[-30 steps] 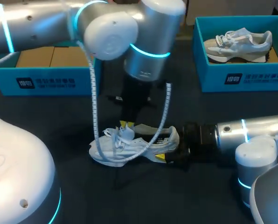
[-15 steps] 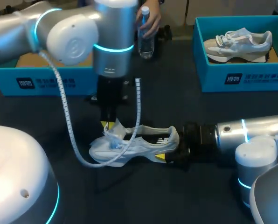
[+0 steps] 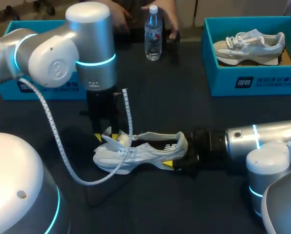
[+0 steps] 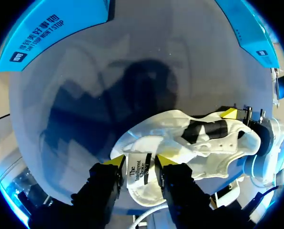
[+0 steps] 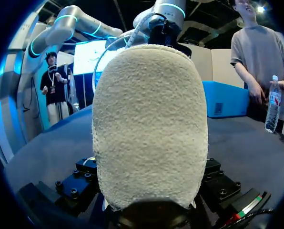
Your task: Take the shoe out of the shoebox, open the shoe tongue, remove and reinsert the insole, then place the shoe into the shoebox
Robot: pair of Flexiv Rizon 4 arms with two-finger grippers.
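A dark table [image 3: 199,112] carries everything. My left arm [image 3: 52,58] comes in over its left half and points straight down, a white coiled cable [image 3: 52,131] looping from it back up to its wrist. My right arm [image 3: 262,141] lies low along the right side, reaching towards the middle. A blue shoebox [image 3: 253,80] stands at the far right corner with a pale second shoe [image 3: 250,44] lying in it, and another blue box [image 3: 9,92] sits at the far left, partly behind my left arm. The shoe [image 3: 145,151], white with dark markings, rests on the table near the middle between the two arms, outside both boxes, toe towards the left and heel [image 5: 149,124] towards the right. The right gripper [image 3: 174,153] clasps that heel from two sides: one yellow tip shows at the near side in the head view, the other at the far side in the left wrist view. The left gripper [image 4: 141,160] stands over the front of the shoe, its fingers pinching the tongue [image 4: 141,179], which stands up between the yellow tips. A clear water bottle [image 3: 153,36] stands upright at the far edge, with a person's hands [image 3: 118,17] at the table edge on either side of it.
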